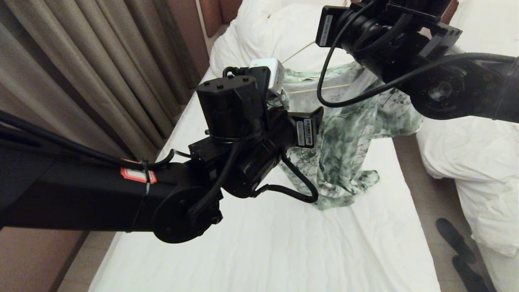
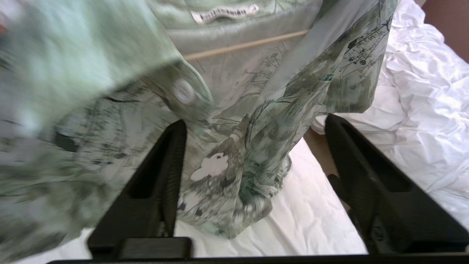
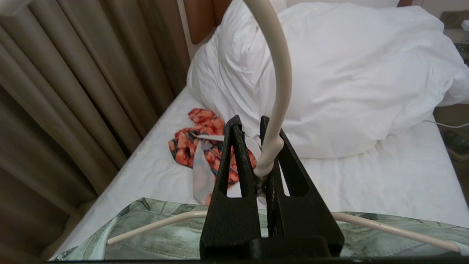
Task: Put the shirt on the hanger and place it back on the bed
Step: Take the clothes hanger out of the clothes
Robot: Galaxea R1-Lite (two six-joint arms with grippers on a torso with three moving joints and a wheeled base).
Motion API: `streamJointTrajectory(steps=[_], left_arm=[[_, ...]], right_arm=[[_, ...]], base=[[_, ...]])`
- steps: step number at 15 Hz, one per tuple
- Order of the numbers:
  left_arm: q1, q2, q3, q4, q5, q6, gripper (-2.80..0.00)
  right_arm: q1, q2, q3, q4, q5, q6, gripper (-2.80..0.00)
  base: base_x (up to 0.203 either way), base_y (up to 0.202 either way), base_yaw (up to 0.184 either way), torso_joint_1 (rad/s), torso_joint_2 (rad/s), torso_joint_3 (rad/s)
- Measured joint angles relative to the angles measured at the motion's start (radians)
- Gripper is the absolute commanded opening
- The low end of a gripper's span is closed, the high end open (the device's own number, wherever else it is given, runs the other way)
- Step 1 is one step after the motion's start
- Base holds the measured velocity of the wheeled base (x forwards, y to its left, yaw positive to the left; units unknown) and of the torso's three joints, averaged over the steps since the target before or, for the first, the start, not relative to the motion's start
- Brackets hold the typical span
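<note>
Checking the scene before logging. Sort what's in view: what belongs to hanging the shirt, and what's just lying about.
Part of the job:
- shirt, draped on the hanger
- hanger, held at the neck by the right gripper
- left gripper, open beside the shirt
- bed

Lying about:
- orange-red garment
- pillows
- curtain

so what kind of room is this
Most likely a hotel-style twin bedroom: a bed with a plain white sheet, a second bed heaped with white duvet right beside it, bulky white pillows at the head, and long brown curtains along the side.
</note>
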Motion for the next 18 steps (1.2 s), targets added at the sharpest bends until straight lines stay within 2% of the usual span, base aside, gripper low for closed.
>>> streamJointTrajectory(steps=[5,10,11,18], left_arm=[[0.044,0.023,-0.02,-0.007,-0.001,0.011,0.0],[0.097,0.033,-0.054,-0.007,-0.001,0.011,0.0],[0.103,0.036,-0.054,-0.007,-0.002,0.014,-2.8],[0.132,0.048,-0.059,-0.042,-0.005,0.023,-2.8]], right_arm=[[0.016,-0.009,0.011,-0.01,-0.015,0.0,-2.8],[0.038,-0.039,0.083,-0.009,-0.012,0.002,-2.8],[0.04,-0.042,0.087,-0.009,-0.012,0.002,-2.8],[0.039,-0.063,0.103,-0.009,-0.012,0.0,-2.8]], base=[[0.0,0.0,0.0,0.0,0.0,0.0],[0.0,0.0,0.0,0.0,0.0,0.0],[0.0,0.0,0.0,0.0,0.0,0.0],[0.0,0.0,0.0,0.0,0.0,0.0]])
